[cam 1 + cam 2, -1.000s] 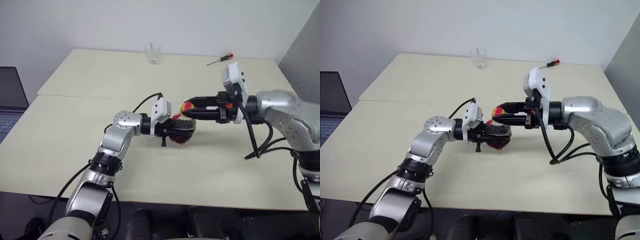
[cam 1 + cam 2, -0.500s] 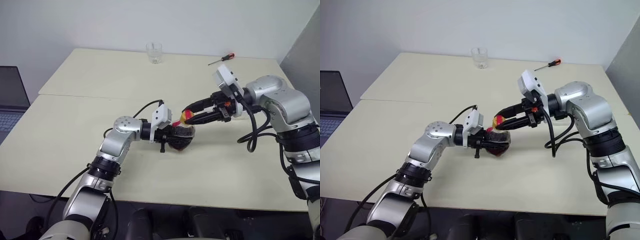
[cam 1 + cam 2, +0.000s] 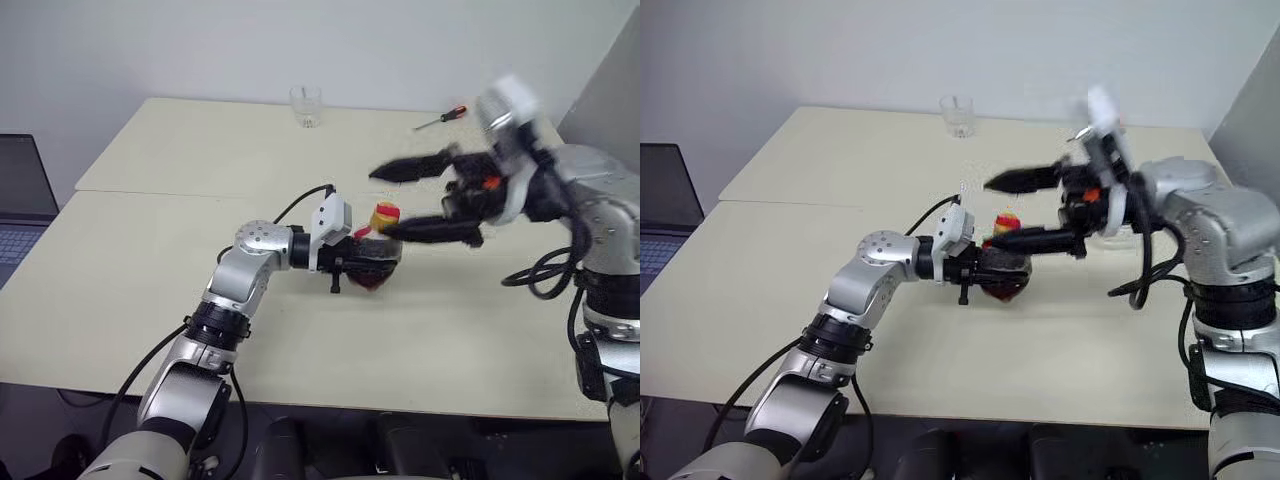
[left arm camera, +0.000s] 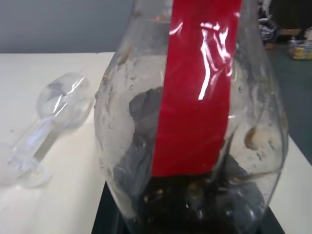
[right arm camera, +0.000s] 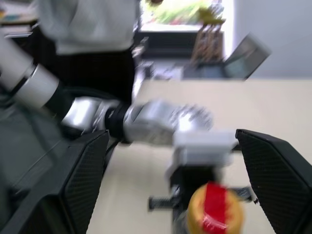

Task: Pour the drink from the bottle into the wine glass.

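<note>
My left gripper (image 3: 362, 264) is shut on the body of the bottle (image 3: 378, 266) and holds it upright just above the table. Its yellow-red cap (image 3: 385, 215) is on, also seen from the right wrist as the cap (image 5: 212, 212). Up close, the bottle (image 4: 195, 122) shows its red label strip, with the dark drink (image 4: 195, 207) at its bottom. My right gripper (image 3: 380, 203) is open wide, one finger above the cap and one beside it, touching nothing. The wine glass (image 4: 58, 112) shows beyond the bottle, slanted in the left wrist view; whether it stands or lies I cannot tell.
A short clear tumbler (image 3: 306, 105) stands at the table's far edge. A red-handled screwdriver (image 3: 440, 118) lies at the back right. A laptop (image 3: 18, 200) sits off the table's left side. Cables hang from both arms over the cream tabletop (image 3: 150, 260).
My right gripper was closed around the cap; it has opened wide and risen off it. The cap stays on the bottle. The left gripper and bottle have kept still.
</note>
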`<act>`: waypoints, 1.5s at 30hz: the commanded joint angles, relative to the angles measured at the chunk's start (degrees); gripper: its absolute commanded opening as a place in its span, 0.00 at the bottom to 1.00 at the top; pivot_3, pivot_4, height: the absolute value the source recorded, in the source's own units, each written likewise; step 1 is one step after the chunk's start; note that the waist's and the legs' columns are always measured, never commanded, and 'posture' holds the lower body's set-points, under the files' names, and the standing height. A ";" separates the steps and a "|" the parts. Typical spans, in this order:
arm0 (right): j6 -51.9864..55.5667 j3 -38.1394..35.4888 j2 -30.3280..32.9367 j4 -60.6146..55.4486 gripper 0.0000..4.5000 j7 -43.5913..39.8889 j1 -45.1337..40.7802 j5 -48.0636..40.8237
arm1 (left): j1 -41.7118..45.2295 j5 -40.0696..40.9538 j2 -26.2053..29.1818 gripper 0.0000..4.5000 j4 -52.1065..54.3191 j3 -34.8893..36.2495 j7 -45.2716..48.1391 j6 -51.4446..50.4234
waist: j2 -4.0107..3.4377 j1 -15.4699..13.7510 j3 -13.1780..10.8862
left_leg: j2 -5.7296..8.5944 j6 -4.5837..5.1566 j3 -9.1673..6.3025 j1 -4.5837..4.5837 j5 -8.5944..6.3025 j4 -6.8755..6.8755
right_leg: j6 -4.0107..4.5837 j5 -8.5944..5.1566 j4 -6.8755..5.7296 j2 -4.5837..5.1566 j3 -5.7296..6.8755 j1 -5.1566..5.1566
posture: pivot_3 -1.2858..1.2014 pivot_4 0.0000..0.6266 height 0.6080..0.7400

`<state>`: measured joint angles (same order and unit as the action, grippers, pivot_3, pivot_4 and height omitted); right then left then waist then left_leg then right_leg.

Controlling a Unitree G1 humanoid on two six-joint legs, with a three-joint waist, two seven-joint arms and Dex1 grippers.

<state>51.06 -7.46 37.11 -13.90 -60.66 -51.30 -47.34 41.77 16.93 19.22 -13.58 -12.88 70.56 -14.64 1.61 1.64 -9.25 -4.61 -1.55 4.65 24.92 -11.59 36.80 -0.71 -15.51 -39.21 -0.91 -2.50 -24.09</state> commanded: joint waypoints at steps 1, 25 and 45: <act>6.28 -7.12 -1.15 -10.63 1.00 16.41 3.92 -4.24 | 0.66 1.28 0.14 0.20 1.31 1.79 -0.13 0.59 | 0.00 -0.01 0.00 | 0.00 0.00 0.01 0.00 0.00 0.00 | 0.00 0.00 0.02 0.00 -0.01 0.01 | 0.52 0.24 1.00; 14.60 0.23 -9.94 -27.60 1.00 92.96 15.27 -37.96 | 1.70 0.07 -1.87 0.20 -2.51 1.05 1.58 3.05 | 0.00 0.23 0.00 | 0.01 0.01 -0.03 0.00 0.00 0.02 | -0.25 -0.14 -0.10 0.01 -0.06 0.00 | 0.52 0.24 1.00; 5.55 8.08 -0.33 -26.11 0.27 95.12 14.52 -43.55 | 2.02 -0.08 -2.41 0.20 -2.87 0.85 1.55 3.95 | 0.01 0.20 0.00 | 0.00 0.01 -0.04 0.07 0.00 -0.07 | -0.26 -0.14 0.14 0.01 -0.06 0.01 | 0.52 0.24 1.00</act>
<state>58.41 1.45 35.84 -39.76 34.90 -35.89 -90.87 42.00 15.81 17.21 -18.12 -13.14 71.88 -12.06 1.62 1.84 -9.25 -4.61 -1.54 4.61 24.98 -11.58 36.73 -0.98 -15.65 -39.08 -0.90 -2.56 -24.08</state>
